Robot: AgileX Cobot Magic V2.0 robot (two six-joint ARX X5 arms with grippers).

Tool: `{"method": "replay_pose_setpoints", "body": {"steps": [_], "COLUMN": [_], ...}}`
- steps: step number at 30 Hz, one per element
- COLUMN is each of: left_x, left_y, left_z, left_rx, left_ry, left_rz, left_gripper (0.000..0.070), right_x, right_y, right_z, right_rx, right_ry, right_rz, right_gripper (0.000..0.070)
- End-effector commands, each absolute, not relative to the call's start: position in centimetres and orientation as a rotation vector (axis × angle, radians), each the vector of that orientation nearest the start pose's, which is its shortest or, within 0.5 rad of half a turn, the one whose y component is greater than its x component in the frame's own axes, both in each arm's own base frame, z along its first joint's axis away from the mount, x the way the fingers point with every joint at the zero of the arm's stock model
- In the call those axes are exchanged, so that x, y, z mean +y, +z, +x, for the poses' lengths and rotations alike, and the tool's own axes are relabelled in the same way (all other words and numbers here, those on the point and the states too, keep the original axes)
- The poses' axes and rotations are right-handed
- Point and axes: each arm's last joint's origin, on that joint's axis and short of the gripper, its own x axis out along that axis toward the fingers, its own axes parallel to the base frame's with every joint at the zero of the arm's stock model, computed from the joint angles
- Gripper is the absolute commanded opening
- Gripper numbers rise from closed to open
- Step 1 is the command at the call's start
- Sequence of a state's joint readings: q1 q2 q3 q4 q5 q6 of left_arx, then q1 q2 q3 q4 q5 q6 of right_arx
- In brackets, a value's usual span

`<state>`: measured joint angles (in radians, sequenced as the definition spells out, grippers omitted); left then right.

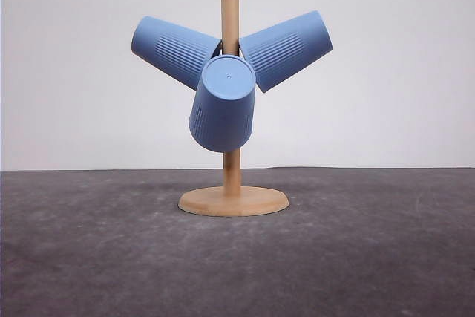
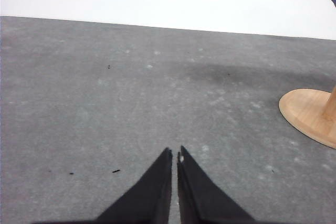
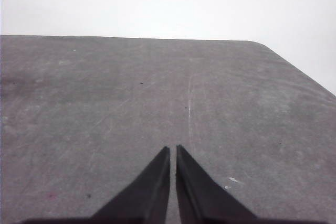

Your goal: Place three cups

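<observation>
All three blue cups hang on the wooden stand (image 1: pixel 231 109), which rises from a round base resting on the dark grey counter (image 1: pixel 89 257). The left cup (image 1: pixel 172 51) slants up and away from the post on the robot's left side, its flat bottom pointing outward and upward. The right cup (image 1: pixel 288 50) mirrors it on the other side of the post, also tilted with its bottom outermost. The front cup (image 1: pixel 223 103) hangs in front of the post, just below where the other two meet it, its round bottom turned toward the camera and its mouth sloping downward. The three cups crowd close together at the post; whether they touch one another cannot be told. A small hole shows in the post above them.

The left end effector (image 2: pixel 174 153) is low over the bare counter, well apart from the cups. In the left wrist view the stand's base (image 2: pixel 310 114) lies off to one side of it, ahead and not touching. Its two dark fingers (image 2: pixel 152 192) are drawn together to a thin slit, with nothing between them.

The right end effector (image 3: pixel 172 148) also sits above bare counter, near a rounded corner of the surface, away from the stand. Its fingers (image 3: pixel 202 192) are likewise closed to a narrow gap and hold nothing.
</observation>
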<state>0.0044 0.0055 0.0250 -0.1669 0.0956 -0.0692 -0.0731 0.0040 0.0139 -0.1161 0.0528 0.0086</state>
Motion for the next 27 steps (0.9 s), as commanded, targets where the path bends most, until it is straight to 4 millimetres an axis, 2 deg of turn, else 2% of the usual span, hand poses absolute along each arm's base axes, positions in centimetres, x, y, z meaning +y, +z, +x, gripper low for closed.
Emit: {"method": "replay_pose_setpoints", "body": {"steps": [1, 27], "left_x": [-0.21, -0.21], "left_y": [15.26, 15.26], "left_z": [9.61, 9.61], "left_rx": [0.149, 0.149], "left_ry": [-0.082, -0.082], "left_rz": [-0.076, -0.076], "left_gripper": [0.0, 0.0], "right_x": [-0.88, -0.88], "right_y": [15.7, 15.7], "right_z": [9.64, 9.64], "right_rx": [0.095, 0.095], "right_ry": [-0.13, -0.13], "right_rz": [0.027, 0.027], "right_gripper": [0.0016, 0.0016]}}
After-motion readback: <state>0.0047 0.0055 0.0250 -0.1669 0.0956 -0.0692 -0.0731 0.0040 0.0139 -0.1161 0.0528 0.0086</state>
